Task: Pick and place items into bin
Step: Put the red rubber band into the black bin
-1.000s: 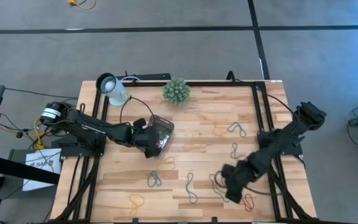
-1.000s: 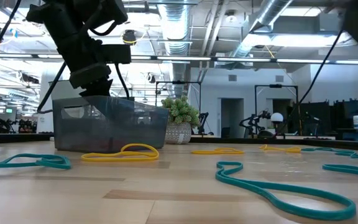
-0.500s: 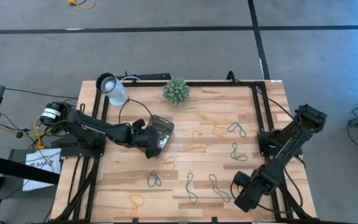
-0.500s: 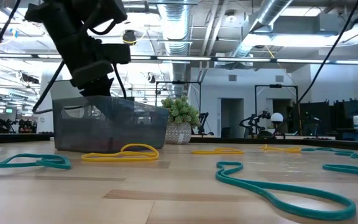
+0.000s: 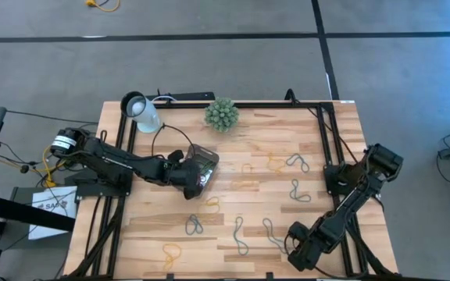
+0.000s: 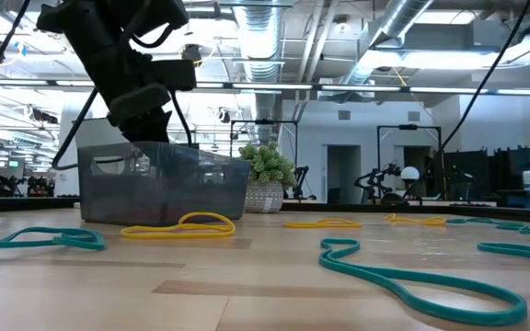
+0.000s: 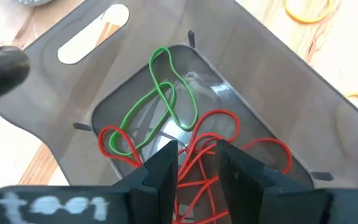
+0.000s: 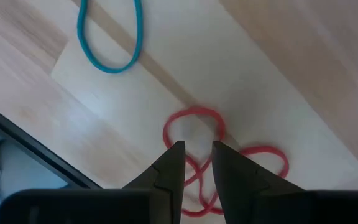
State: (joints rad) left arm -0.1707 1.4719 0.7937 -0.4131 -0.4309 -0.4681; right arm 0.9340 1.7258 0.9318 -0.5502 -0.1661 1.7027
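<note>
The bin [image 5: 207,161] is a dark translucent tray on the table's left half; green [image 7: 166,93] and red loops [image 7: 219,127] lie in it. My left gripper [image 7: 196,152] hangs open just above its inside, over the red loops. My right gripper [image 8: 197,149] is near the table's near right corner [image 5: 297,251], open by a narrow gap, pointing down over a red loop [image 8: 191,132] flat on the wood. A strand of that loop runs between the fingertips; whether they touch it, I cannot tell. Teal [image 5: 294,190], yellow [image 5: 170,252] and orange loops [image 5: 244,185] are scattered over the table.
A spiky green plant ball [image 5: 222,114] and a white lamp head [image 5: 141,109] stand at the far edge. Black frame rails [image 5: 323,140] run along the table's sides. A teal loop [image 8: 110,37] lies close to the red one, beside the table's edge.
My right gripper has swung toward the table's near edge, first rightward and then slightly back left, and has turned at the wrist; it now stands over the red loop. My left gripper has kept its place above the bin.
</note>
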